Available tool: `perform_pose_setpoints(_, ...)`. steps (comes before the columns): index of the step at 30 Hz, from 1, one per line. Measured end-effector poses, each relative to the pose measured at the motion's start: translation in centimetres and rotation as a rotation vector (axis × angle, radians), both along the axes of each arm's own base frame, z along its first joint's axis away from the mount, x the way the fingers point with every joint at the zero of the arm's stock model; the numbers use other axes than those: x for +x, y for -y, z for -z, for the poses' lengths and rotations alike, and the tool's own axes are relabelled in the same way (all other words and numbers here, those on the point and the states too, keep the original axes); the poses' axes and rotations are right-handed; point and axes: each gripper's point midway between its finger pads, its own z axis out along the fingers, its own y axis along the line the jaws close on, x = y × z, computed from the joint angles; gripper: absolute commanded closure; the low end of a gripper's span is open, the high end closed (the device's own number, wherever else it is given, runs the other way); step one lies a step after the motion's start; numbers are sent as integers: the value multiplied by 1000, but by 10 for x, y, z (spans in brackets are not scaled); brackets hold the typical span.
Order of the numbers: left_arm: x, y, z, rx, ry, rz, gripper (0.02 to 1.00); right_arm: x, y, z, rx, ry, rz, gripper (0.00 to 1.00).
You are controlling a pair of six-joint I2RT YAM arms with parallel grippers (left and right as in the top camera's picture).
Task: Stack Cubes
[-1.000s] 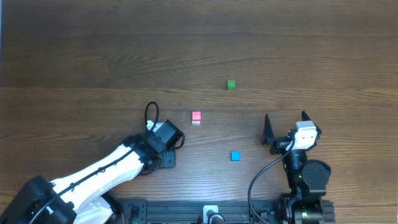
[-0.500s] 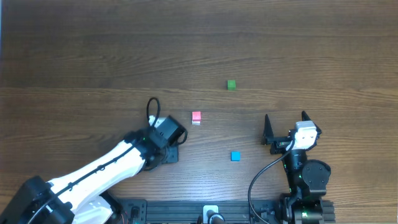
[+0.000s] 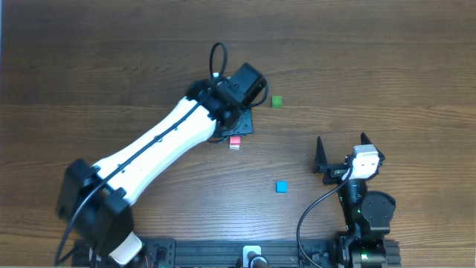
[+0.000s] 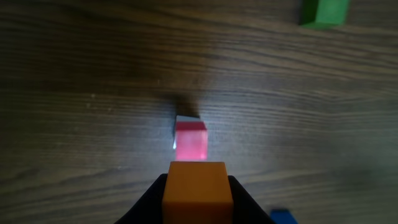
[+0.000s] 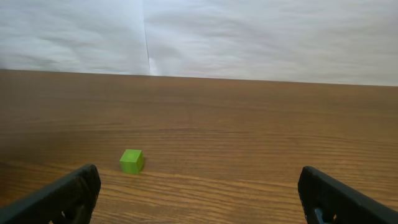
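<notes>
Left end effector is clamped on the orange cube, hovering above the bench. The pink cube sits just ahead of the fingertips, slightly off-line, and the left arm is far nearer. The cubes are small, matte and square-edged on dark wood grain. Green cube lies well apart. Right end effector rests spread wide, empty.

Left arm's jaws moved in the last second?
Yes. In the top view the jaws, shut on the orange cube, went up and right: from below-left of the pink cube to just above it, nearer the green cube.
</notes>
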Motion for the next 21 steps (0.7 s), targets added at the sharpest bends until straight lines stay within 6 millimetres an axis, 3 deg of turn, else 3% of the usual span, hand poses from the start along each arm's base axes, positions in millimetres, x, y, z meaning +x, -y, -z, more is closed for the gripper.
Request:
perform_pose_setpoints(7, -1, 2, 37, 56, -85, 3, 976, 0, 0, 0, 0, 0, 0, 9)
perform_pose_setpoints(21, -5, 4, 49, 76, -112, 11, 976, 0, 0, 0, 0, 0, 0, 7)
